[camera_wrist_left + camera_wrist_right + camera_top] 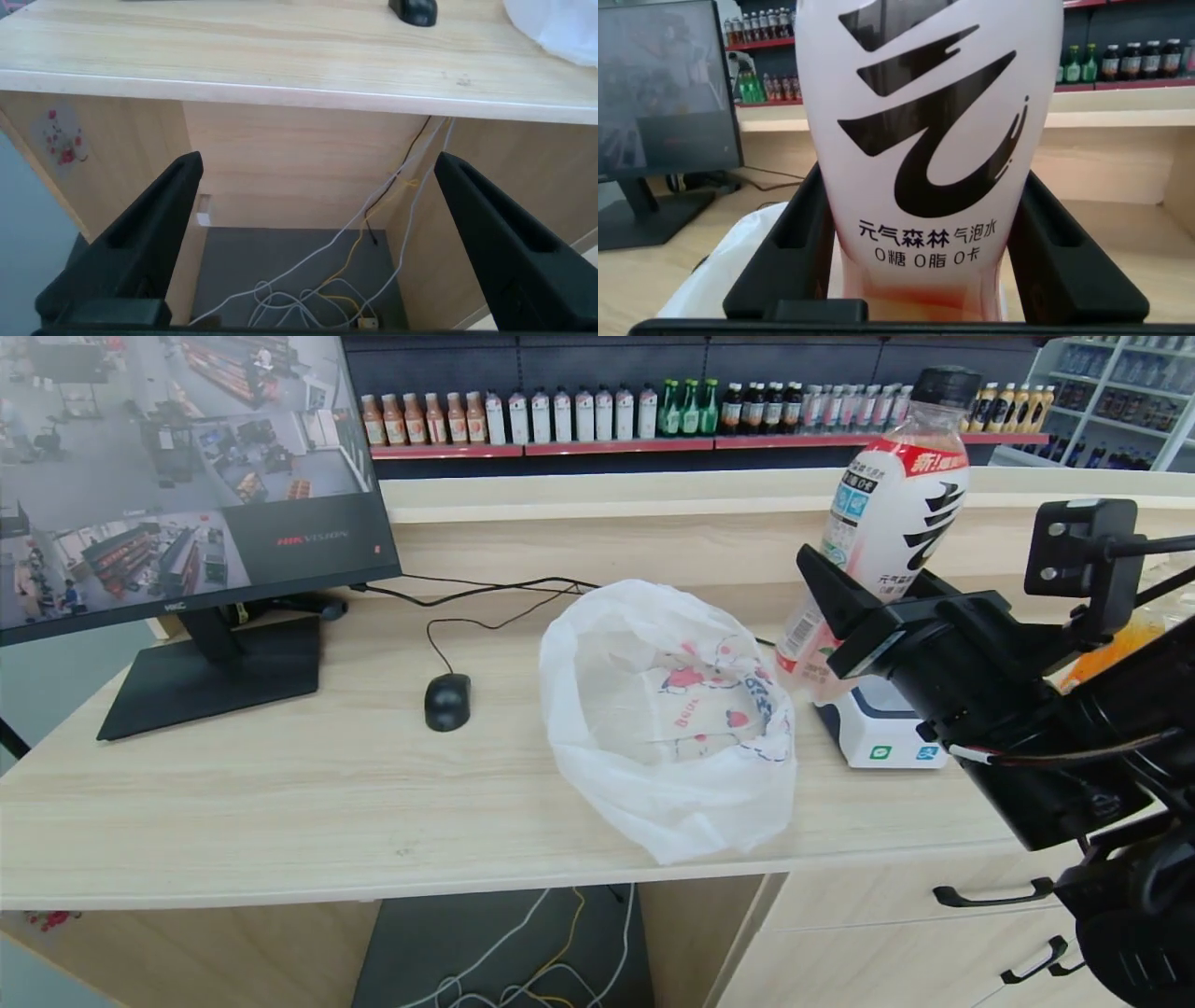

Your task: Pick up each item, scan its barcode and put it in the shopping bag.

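Observation:
My right gripper (864,616) is shut on a pale drink bottle (882,523) with a black cap, held upright above the white barcode scanner (878,728). The bottle's barcode strip faces down-left, near the scanner. From the right wrist the bottle (929,159) sits between the two black fingers (789,252). The white shopping bag (667,719) lies open on the wooden counter (280,793) just left of the scanner. My left gripper (313,243) is open, held in front of the counter's front edge and facing the space under the desk.
A monitor (177,476) on its stand occupies the counter's left; a black mouse (447,701) and its cable lie between it and the bag. Loose cables (318,289) hang under the desk. Drawers (990,896) sit below at right. An orange packet (1116,649) lies behind my right arm.

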